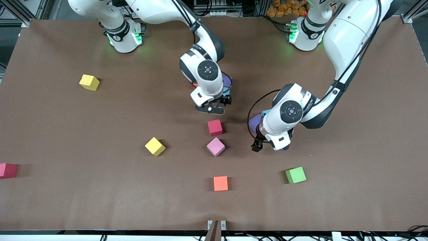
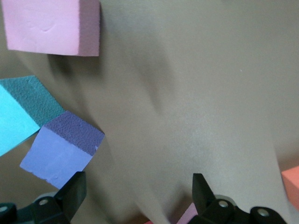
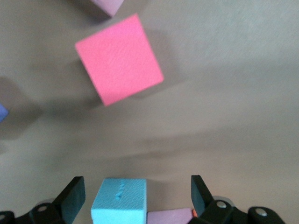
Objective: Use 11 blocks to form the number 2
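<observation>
Right gripper: jaws spread wide, empty, low over a light blue block near mid-table.
Left gripper: jaws apart, holding nothing, just beside a purple block that touches another light blue block.
Red block: nearer the front camera than the right gripper; pink block just beside it.
Scattered blocks: orange, green, two yellow, all apart on the table.
Number 2: not formed.
</observation>
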`<state>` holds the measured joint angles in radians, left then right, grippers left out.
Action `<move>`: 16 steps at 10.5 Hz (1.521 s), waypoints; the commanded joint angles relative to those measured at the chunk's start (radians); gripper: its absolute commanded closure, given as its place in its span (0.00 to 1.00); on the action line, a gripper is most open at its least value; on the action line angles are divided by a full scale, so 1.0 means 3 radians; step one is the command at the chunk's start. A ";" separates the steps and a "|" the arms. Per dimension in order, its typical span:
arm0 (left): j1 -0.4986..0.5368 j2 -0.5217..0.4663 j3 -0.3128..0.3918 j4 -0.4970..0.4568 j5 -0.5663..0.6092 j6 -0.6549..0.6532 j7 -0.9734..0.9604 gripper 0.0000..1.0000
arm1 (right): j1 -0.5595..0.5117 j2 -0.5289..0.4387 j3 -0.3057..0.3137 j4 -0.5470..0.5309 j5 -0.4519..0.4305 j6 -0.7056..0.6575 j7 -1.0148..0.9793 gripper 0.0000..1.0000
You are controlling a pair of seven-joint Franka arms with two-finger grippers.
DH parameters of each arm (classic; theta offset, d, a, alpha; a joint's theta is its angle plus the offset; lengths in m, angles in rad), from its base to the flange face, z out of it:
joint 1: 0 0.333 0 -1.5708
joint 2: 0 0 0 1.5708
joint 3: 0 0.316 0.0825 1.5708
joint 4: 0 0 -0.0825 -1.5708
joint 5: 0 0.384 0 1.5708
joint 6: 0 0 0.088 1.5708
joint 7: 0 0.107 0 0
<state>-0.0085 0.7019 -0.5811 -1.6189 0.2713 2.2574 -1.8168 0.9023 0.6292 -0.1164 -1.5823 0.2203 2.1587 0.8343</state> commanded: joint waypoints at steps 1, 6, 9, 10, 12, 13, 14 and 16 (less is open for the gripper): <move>-0.0109 0.0069 0.0009 0.0160 0.0077 -0.0034 0.0307 0.00 | -0.0241 -0.0154 -0.0026 0.0033 0.0053 -0.0317 -0.0574 0.00; -0.0441 0.0344 0.0014 0.0416 0.0352 0.0058 0.0702 0.00 | -0.0701 -0.0252 -0.0098 0.0018 -0.0206 -0.0621 -0.1281 0.00; -0.0870 0.0437 0.0264 0.0574 0.0538 0.0114 0.0819 0.00 | -0.0936 -0.0226 -0.0098 0.0023 -0.0397 -0.0569 -0.2628 0.00; -0.0998 0.0457 0.0346 0.0595 0.0538 0.0140 0.0815 0.00 | -0.1038 -0.0221 -0.0098 0.0018 -0.0397 -0.0473 -0.3113 0.00; -0.1086 0.0457 0.0367 0.0595 0.0533 0.0186 0.0825 0.00 | -0.1217 -0.0140 -0.0098 0.0008 -0.0392 -0.0238 -0.3592 0.00; -0.1107 0.0452 0.0367 0.0610 0.0538 0.0242 0.0830 0.00 | -0.1274 -0.0098 -0.0098 -0.0002 -0.0376 -0.0110 -0.3731 0.00; -0.1178 0.0457 0.0367 0.0626 0.0538 0.0283 0.0856 0.00 | -0.1290 -0.0052 -0.0098 -0.0008 -0.0391 -0.0008 -0.3778 0.00; -0.1270 0.0493 0.0372 0.0636 0.0543 0.0299 0.0876 0.00 | -0.1335 0.0060 -0.0098 -0.0013 -0.0402 0.0141 -0.4026 0.00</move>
<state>-0.3569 0.8276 -0.4808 -1.4561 0.4104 2.3405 -1.5657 0.5185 0.6280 -0.1574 -1.5858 0.1148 2.1663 -0.3150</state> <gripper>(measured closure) 0.000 0.000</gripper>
